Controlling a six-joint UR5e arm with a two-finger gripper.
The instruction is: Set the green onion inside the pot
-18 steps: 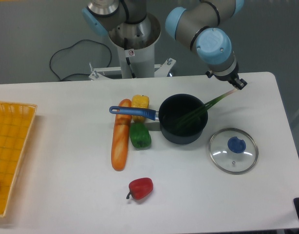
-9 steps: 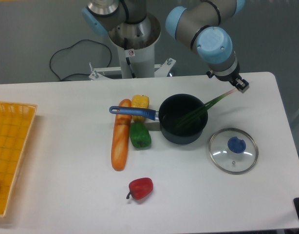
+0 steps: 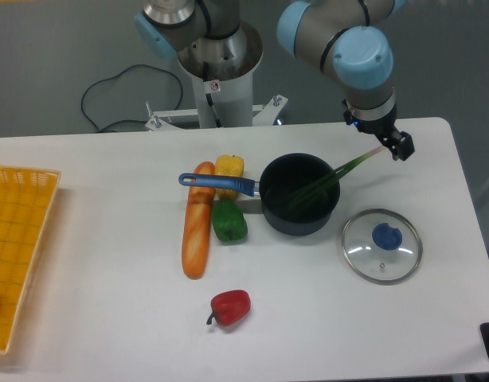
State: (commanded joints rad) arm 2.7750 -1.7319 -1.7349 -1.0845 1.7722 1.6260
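red pepper (image 3: 230, 306) nearest, glass lid (image 3: 381, 245) right. pot (image 3: 299, 193) mid table (image 3: 109, 318); green onion (image 3: 328, 178) leaves inside, pale end over rim. gripper (image 3: 400, 146) beside pale tip, fingers' state unclear.

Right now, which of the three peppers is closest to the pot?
The green pepper. It sits just left of the pot, under the blue handle; the yellow pepper lies farther up beyond the handle, and the red pepper is alone near the front.

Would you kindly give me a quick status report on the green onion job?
Gripper beside the green onion's pale end, grip unclear. Leaves inside the pot, stalk across its rim. Nothing in the way.
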